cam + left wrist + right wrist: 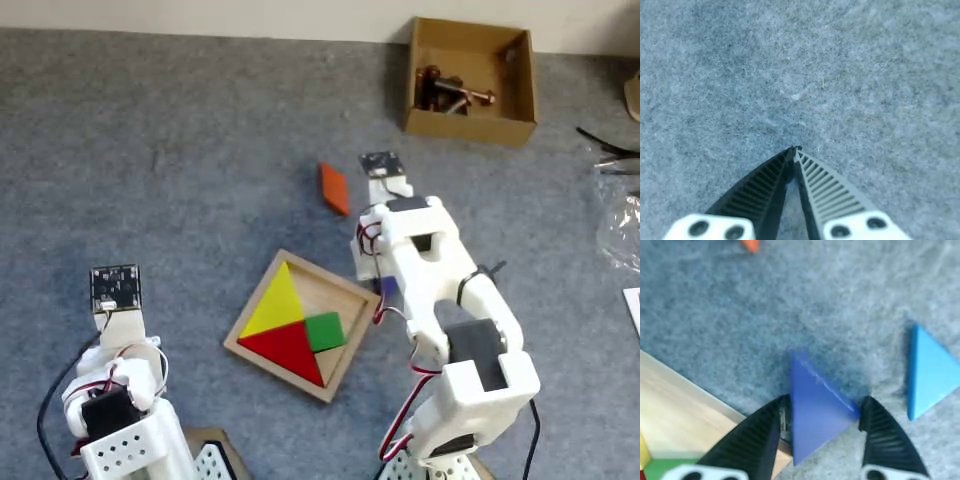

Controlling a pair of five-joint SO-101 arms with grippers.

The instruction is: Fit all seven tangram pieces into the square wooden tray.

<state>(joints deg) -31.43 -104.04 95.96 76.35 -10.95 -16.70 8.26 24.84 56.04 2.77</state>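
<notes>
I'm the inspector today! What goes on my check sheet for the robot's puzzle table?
Surface: grey carpet, bare under the left pincer.
Job's things: wooden tray holds yellow triangle, red triangle and green square; orange piece and light blue triangle lie loose on the carpet.
Clutter: cardboard box with coppery bits inside.
Pincers: left pincer shut, holding nothing; right pincer shut on dark blue triangle beside the tray's corner.
Cables: red wires loop along the arms.
Surroundings: plastic bag at the carpet's edge.

High cam: overhead, whole table [150,150]; wrist cams: close, downward; right shares tray [325,290].
</notes>
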